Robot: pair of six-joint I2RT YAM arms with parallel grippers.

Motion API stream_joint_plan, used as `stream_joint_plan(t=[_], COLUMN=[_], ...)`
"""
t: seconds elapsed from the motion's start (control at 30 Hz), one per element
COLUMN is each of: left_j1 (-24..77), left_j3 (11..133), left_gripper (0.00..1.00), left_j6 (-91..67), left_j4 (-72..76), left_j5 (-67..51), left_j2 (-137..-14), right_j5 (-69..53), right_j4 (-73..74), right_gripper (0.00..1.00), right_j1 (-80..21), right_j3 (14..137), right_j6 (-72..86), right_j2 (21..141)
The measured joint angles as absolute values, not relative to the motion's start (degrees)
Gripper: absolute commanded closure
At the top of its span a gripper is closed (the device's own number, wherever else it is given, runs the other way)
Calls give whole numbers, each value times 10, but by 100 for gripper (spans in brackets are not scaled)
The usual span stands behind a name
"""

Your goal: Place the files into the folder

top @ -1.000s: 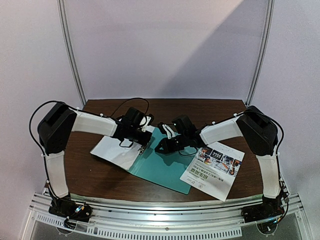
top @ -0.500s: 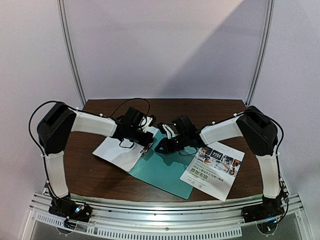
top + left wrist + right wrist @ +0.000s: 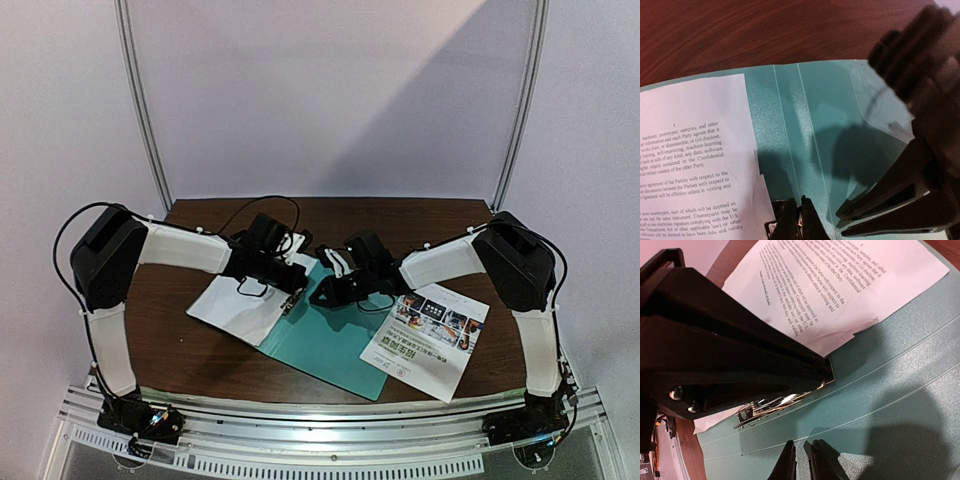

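The left gripper points down at the spine of the folder. In its wrist view its two fingers are almost together, with the small metal clip between them, so it seems to be clamped on the clip. Just beside it, at its 3 o'clock in the top view, the right gripper stands low over the teal surface. Its fingers are closed to a narrow slit and nothing shows between them; I cannot tell if the tips touch the plastic. The folder lies flat in the middle of the bench, turned a little, with the long creases of its spine running under both grippers. The sheet with black text lies on the 9 o'clock part of the folder, and its far left side goes out over the wood. The sheet with colour photos lies on the bench at 3 o'clock of the folder, with its near left edge at the folder's right edge, under the right arm.
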State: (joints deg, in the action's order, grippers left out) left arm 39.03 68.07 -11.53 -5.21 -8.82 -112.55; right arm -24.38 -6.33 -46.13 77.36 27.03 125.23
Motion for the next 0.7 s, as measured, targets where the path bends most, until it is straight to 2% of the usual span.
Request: stream_joint_plan(t=[0.1,0.3,0.7], left_j1=[392,392,395], left_j3=[681,681,682], left_gripper=[94,100,100], left_j6=[-117,-118,-119], left_j4=[-54,-55,-58], left_j5=[-89,-88,-67], left_j2=[-1124,-1124,-1126], right_j5=[-244,-244,-244], right_j4=[-63,-63,-63], right_gripper=[89,89,89], right_j1=[-461,-461,-461], right_j3=[774,774,774], right_j6=[270,270,270], right_j2=[1252,1252,1252])
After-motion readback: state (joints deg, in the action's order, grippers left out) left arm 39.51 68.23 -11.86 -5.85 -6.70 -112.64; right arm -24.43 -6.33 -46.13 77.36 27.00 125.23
